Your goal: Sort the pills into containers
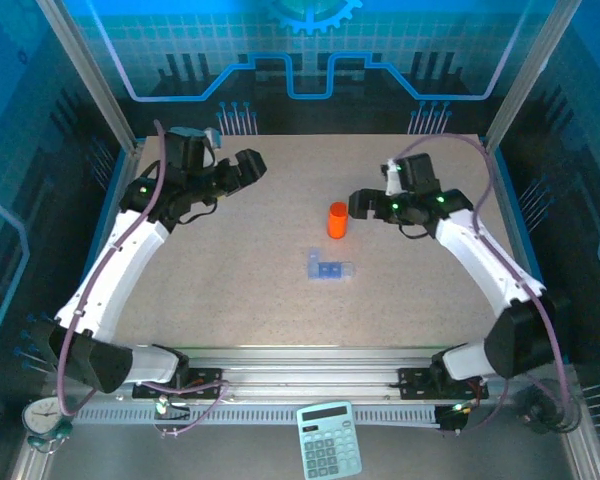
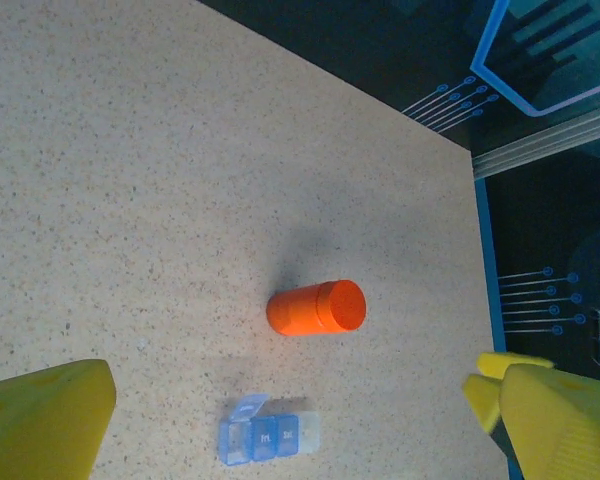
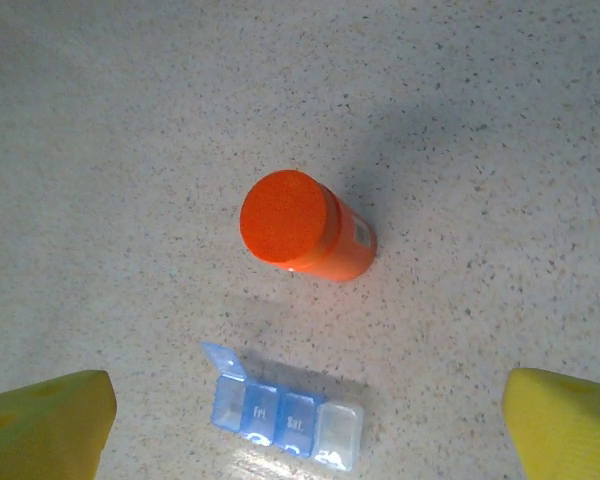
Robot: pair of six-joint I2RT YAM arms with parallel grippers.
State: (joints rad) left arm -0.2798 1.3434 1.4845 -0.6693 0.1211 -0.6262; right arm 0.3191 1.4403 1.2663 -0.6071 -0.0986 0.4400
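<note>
A small blue-tinted pill box (image 1: 329,268) lies flat mid-table, its containers in a row. One end lid (image 3: 223,361) stands open, and the lids marked Fri and Sat are shut. The box (image 2: 268,434) also lies low in the left wrist view, and low centre (image 3: 285,420) in the right wrist view. An orange capped bottle (image 1: 337,220) stands upright just behind it, also seen as the bottle (image 2: 317,307) and the bottle (image 3: 305,228). No pills are visible. My left gripper (image 1: 253,166) hovers open far left of both. My right gripper (image 1: 359,204) hovers open just right of the bottle. Nothing sits between the yellow fingers (image 2: 50,415) (image 3: 565,420).
The speckled table (image 1: 230,260) has a blue-trimmed edge on each side. A calculator (image 1: 329,453) lies in front of the arm bases, and a small clock (image 1: 42,418) sits at the near left corner.
</note>
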